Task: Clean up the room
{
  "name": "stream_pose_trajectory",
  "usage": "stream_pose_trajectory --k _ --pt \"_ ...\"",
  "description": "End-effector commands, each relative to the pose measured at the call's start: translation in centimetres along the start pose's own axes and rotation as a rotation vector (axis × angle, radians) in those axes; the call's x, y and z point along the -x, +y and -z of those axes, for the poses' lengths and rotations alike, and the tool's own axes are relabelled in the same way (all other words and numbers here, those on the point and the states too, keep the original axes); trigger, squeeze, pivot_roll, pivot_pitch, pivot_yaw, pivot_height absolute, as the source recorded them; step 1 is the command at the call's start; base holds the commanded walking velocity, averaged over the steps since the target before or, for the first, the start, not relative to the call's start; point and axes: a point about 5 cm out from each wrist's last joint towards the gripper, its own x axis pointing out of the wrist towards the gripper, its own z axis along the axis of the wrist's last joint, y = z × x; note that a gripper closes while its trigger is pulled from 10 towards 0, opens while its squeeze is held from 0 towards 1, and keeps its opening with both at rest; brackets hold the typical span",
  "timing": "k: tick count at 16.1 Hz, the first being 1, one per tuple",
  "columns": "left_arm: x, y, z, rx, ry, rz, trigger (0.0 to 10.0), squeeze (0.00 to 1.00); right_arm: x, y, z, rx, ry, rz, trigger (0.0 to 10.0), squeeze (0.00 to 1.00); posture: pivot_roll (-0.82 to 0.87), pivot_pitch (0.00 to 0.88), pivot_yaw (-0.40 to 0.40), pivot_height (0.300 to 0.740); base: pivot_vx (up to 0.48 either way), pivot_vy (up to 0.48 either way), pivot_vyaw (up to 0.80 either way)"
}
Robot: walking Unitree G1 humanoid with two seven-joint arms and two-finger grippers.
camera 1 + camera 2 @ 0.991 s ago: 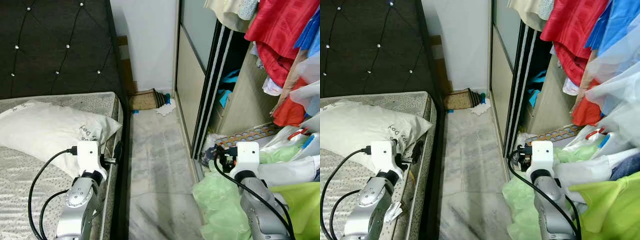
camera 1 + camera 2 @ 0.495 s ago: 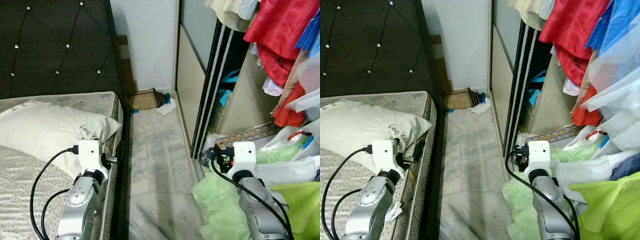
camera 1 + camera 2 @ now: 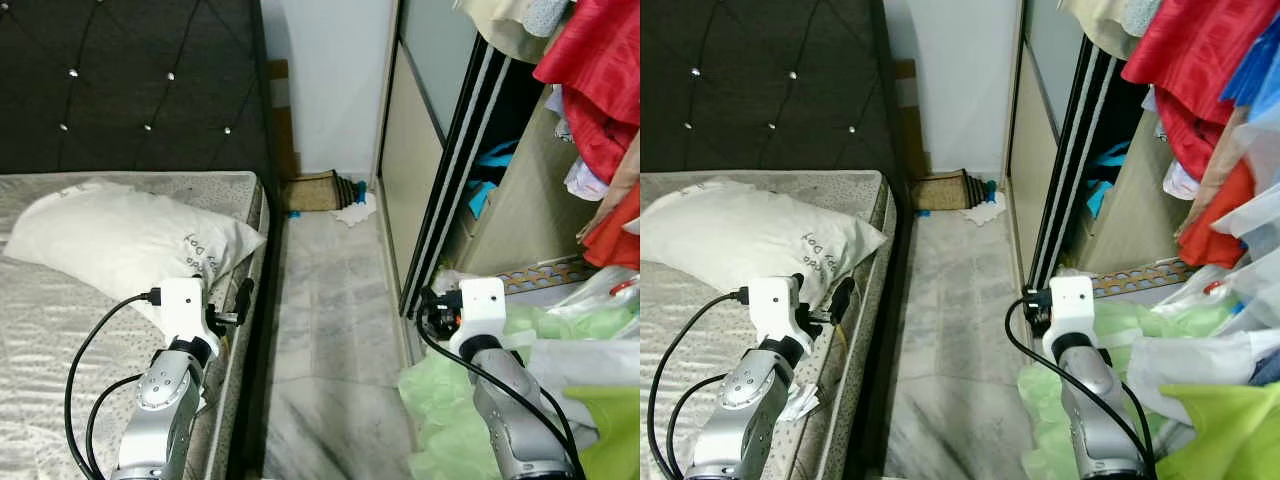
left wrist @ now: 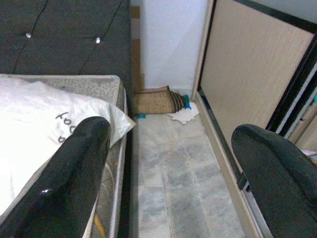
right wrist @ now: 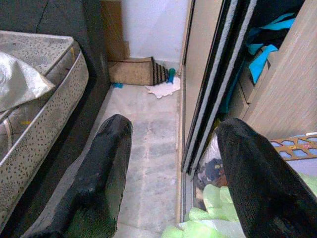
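Left eye view has swung toward the bed (image 3: 60, 330); both claws, left claw (image 4: 168, 163) and right claw (image 5: 171, 163), gape empty; white cloth (image 3: 352, 212) lies beyond the bed's corner, so approach continues.

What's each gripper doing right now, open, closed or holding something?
Left gripper: open, holding nothing, raised beside the bed.
Right gripper: open, holding nothing, raised over the floor by the wardrobe.

White pillow (image 3: 130, 240) on the mattress (image 3: 60, 400) at left, open sliding-door wardrobe (image 3: 470, 180) at right, marble floor aisle (image 3: 335, 330) between.
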Motion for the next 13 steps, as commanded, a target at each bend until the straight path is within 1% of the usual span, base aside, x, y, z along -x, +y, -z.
stream_pose_trajectory --k 1,6,13 --pt "-0.06 0.17 -0.19 -0.002 -0.011 -0.003 10.0 0.00 -0.07 0.01 0.18 -0.001 0.007 0.000 10.0 0.00 -0.19 0.000 0.044 0.740 0.244 0.000 0.00" --pt "-0.09 0.11 -0.17 -0.002 -0.015 0.000 10.0 0.00 -0.15 0.09 0.24 -0.017 0.010 -0.007 10.0 0.00 -0.19 0.000 0.045 0.740 0.276 0.000 0.00" --pt "0.04 -0.16 -0.11 0.002 -0.016 0.005 10.0 0.00 0.08 0.41 0.21 0.000 0.002 -0.031 10.0 0.00 -0.19 0.000 0.047 0.740 0.397 0.000 0.00"
